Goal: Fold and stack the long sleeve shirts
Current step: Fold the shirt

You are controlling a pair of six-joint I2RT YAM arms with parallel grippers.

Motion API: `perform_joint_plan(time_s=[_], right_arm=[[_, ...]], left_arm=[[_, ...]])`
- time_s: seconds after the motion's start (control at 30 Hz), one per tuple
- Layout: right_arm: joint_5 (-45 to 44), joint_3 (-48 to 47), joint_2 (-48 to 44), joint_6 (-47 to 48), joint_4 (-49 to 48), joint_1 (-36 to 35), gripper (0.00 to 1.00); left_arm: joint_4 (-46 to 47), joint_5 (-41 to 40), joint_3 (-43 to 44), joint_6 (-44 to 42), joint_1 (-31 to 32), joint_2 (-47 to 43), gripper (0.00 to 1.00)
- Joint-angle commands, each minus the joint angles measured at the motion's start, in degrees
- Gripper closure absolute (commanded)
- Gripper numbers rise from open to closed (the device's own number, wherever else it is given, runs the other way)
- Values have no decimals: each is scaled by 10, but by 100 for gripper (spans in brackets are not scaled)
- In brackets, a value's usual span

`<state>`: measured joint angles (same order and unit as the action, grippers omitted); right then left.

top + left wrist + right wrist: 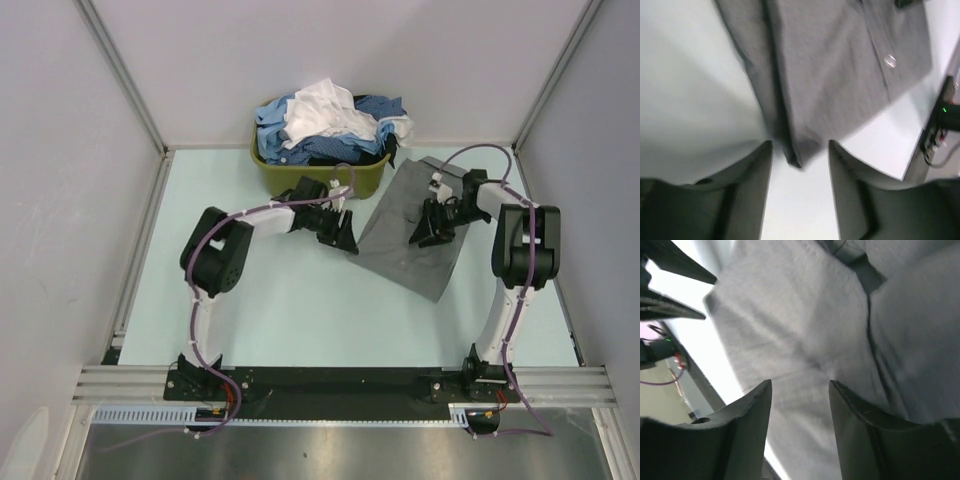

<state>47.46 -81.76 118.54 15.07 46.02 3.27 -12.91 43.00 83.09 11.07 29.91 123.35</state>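
Where left fingers sit: left gripper (pixel 341 232) (pixel 800 150) spread wide, nothing between the fingers, tips right at the left corner of the grey shirt (pixel 400 250) (pixel 840 65); contact can't tell
Right fingers: right gripper (pixel 432 228) (pixel 800 387) also spread wide, low over the middle of the grey shirt (pixel 805 315), no cloth pinched; touching or not, can't tell
Shirt position: folded flat, a tilted rectangle on the table (pixel 280 300), right of centre; one button (pixel 890 61) shows near an edge
Container: olive-green basket (pixel 272 170) at the table's far edge, just left of the grey shirt
Contents: crumpled heap above the rim, white shirt (pixel 325 108) on top, blue shirt (pixel 272 125) at left, dark blue shirt (pixel 335 148) underneath toward the front
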Motion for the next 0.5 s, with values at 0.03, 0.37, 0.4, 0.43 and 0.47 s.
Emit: perform_joint_plan(time_s=[0.03, 0.37, 0.4, 0.43, 0.47], right_arm=[[117, 37, -125, -1, 46, 17, 43], [199, 131, 3, 29, 127, -31, 51], [193, 135, 23, 15, 116, -31, 51], [173, 138, 32, 2, 102, -27, 52], [167, 139, 40, -5, 95, -22, 52]], left_arm=[[35, 86, -30, -33, 1, -112, 38], [151, 138, 8, 162, 58, 8, 42], [167, 138, 11, 176, 54, 22, 43], [176, 136, 10, 204, 50, 45, 43], [178, 132, 10, 212, 39, 57, 44]])
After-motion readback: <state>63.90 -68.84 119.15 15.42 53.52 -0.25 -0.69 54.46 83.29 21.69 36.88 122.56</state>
